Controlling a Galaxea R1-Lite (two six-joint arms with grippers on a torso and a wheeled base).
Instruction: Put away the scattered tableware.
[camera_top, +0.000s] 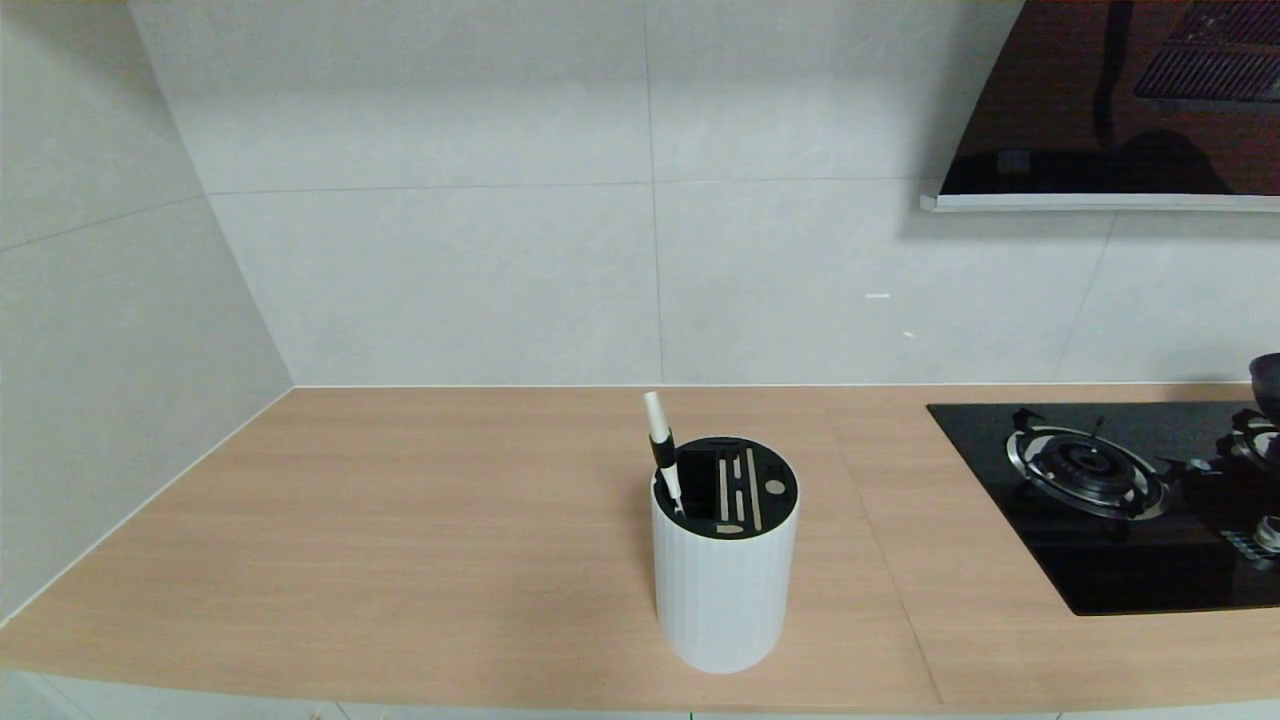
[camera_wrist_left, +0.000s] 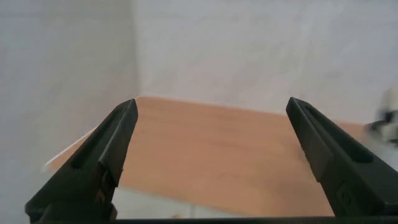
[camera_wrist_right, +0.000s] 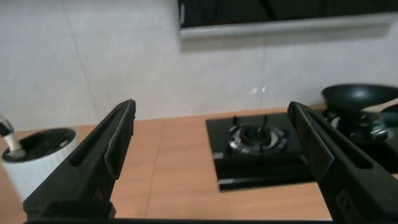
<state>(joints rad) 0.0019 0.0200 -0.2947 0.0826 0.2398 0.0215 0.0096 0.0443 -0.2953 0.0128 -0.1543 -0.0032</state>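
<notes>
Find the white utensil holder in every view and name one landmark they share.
Head view: utensil holder stands mid-counter, left of the stove.
Left wrist view: blurred white-and-black shape at the frame edge, possibly its utensil; uncertain.
Right wrist view: utensil holder at the frame edge, across the counter from the stove.
Shared landmark: wooden countertop.

1. Utensil holder (camera_top: 725, 590): white ribbed cylinder with a black slotted top insert. It stands upright on the wooden counter (camera_top: 400, 520), toward 6 o'clock in the head view, near the front edge.
2. Utensil (camera_top: 660, 440): white handle with a black band. It stands in the slot at the insert's 9 o'clock and leans slightly toward 11 o'clock; the working end is hidden inside.
</notes>
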